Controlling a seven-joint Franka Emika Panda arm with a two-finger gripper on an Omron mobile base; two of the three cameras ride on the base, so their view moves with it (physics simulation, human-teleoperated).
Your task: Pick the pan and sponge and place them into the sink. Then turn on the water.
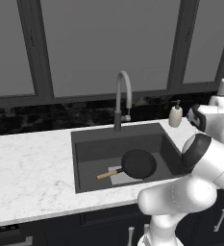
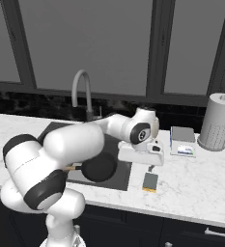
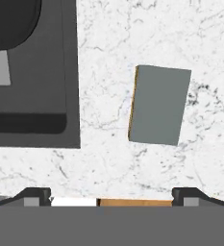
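The black pan (image 1: 138,163) with its light wooden handle lies inside the dark grey sink (image 1: 84,144), over the lighter square at the bottom. On the marble counter just right of the sink lies the sponge (image 2: 150,182), flat, grey-green scrub side up with a yellow edge showing. My gripper (image 2: 151,169) hangs open a little above the sponge, pointing down. In the hand view the sponge (image 3: 159,104) sits right of centre, the sink (image 3: 36,96) and part of the pan (image 3: 10,19) at the left, and my gripper (image 3: 112,197) holds nothing. No water runs from the faucet (image 1: 123,96).
A soap dispenser (image 1: 175,115) stands behind the sink's right corner. A white-and-blue scale (image 2: 183,141) and a paper towel roll (image 2: 217,120) stand on the counter to the right of the sponge. Windows and a dark backsplash run behind the counter.
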